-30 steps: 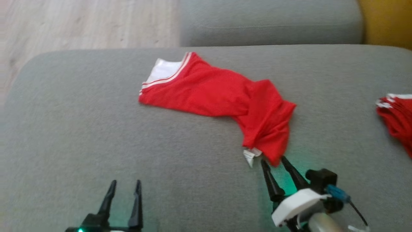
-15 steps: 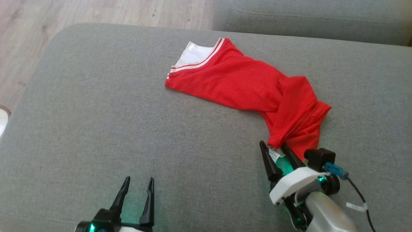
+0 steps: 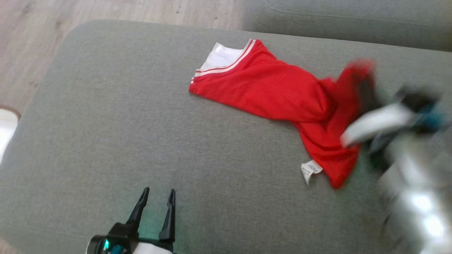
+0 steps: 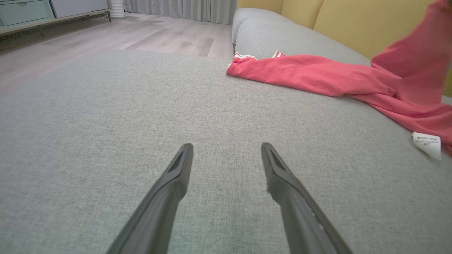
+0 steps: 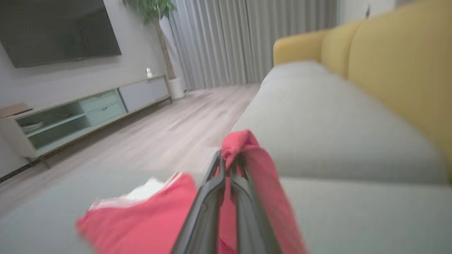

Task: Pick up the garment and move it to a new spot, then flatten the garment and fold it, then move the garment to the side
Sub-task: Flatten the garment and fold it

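Now the red garment (image 3: pixel 268 88) is no longer flat along its whole length. A moment ago it lay spread on the grey sofa cushion (image 3: pixel 106 123) with the right pincer at its near hem, jaws apart beside the white label (image 3: pixel 308 170). Since then the right pincer (image 5: pixel 227 158) has come together on a bunch of red cloth and risen, so the garment's right end hangs from it above the cushion. The collar end and middle stay on the seat, and the label lies free. The arm is smeared with motion in the head view, so the lift looks under way. By my reading this is the pick-up that opens the task, with moving, flattening and folding all left to do. One-corner grips tend to let cloth trail and twist.

The left pincer (image 3: pixel 157 195) hovers low over bare cushion near the robot, fingers apart and holding nothing.

The cushion is a woven grey fabric. Beyond it are a yellow backrest (image 4: pixel 339 21), pale wood floor (image 3: pixel 35 21), grey curtains (image 5: pixel 229 42) and a low media unit (image 5: pixel 70 116).
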`<state>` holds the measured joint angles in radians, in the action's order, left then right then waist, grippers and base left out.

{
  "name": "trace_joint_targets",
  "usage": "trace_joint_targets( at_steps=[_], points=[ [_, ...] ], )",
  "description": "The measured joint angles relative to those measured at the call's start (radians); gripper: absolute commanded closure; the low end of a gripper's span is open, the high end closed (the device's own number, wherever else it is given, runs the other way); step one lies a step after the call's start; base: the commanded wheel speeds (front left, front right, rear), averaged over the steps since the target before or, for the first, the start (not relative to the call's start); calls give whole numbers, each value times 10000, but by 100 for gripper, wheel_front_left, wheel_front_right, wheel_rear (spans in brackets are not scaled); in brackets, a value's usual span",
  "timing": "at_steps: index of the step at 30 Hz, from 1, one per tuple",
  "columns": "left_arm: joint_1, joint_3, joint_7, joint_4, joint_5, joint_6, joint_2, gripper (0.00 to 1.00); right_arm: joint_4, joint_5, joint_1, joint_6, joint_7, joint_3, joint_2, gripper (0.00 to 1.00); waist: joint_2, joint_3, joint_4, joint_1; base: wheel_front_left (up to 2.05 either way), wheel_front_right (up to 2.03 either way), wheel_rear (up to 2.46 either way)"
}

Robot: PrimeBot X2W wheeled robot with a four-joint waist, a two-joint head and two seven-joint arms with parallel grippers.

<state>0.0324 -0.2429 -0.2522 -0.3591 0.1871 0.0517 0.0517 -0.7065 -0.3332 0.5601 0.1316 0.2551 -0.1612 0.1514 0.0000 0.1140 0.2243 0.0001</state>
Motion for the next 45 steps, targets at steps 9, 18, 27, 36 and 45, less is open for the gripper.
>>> trace_joint_targets(
  at_steps=[9, 18, 27, 36, 45],
  points=[
    [-117, -136, 0, -123, 263, -2, -2, 0, -105, 470, 3048, 0, 2, 351, 984, 100, 0, -78, 433, -1, 0, 0, 0],
    [4, -71, 0, -194, 336, -46, 0, 0, 113, 311, 2593, 0, 2, 155, 1143, 100, 0, -322, 155, -1, 0, 0, 0],
    [179, 146, 0, -242, 336, -44, 0, 0, 1137, -309, 2204, 0, 2, -928, 1168, 100, 0, -735, -199, -2, 0, 0, 0],
    [426, 211, 0, -314, 337, 0, 2, 0, 1914, -1402, 187, 0, -17, -1484, 1166, 100, 0, -902, -350, -2, 0, 0, 0],
    [616, 265, 0, -314, 435, 0, 0, 0, 2004, -1854, -4397, 0, -88, -878, 779, 100, 0, -952, -521, -2, 0, 0, 0]
  ],
)
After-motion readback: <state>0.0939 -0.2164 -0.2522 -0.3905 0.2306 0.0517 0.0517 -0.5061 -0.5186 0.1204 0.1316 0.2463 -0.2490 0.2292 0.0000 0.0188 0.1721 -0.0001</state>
